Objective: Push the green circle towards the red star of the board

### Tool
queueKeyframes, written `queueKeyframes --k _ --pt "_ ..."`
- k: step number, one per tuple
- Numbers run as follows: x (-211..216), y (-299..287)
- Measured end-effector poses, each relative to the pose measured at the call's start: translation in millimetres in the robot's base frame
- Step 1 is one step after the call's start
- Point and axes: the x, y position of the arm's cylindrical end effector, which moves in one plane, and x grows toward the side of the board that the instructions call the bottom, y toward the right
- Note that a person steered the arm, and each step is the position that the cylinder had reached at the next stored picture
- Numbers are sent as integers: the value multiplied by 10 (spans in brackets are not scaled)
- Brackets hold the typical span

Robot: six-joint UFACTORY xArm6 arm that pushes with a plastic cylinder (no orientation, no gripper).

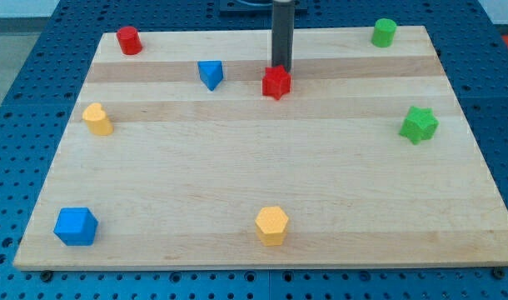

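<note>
The green circle (384, 32) is a short green cylinder at the board's top right corner. The red star (276, 82) lies near the top middle of the board. My tip (281, 67) is the lower end of the dark rod, just above the red star in the view and touching or almost touching its upper edge. The tip is far to the left of the green circle.
A green star (419, 124) lies at the right edge. A blue triangle (210, 74) is left of the red star. A red cylinder (129, 40) is top left, a yellow heart (97, 119) left, a blue cube (76, 226) bottom left, a yellow hexagon (271, 225) bottom middle.
</note>
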Motion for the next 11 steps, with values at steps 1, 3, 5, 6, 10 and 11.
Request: queueKeyframes --k 1,3,5,6,10,11 --pt "383 60" --pt "-332 1791" --pt "-1149 2897" --pt "-1257 2474" --pt "-752 1659" --pt "-759 1458"
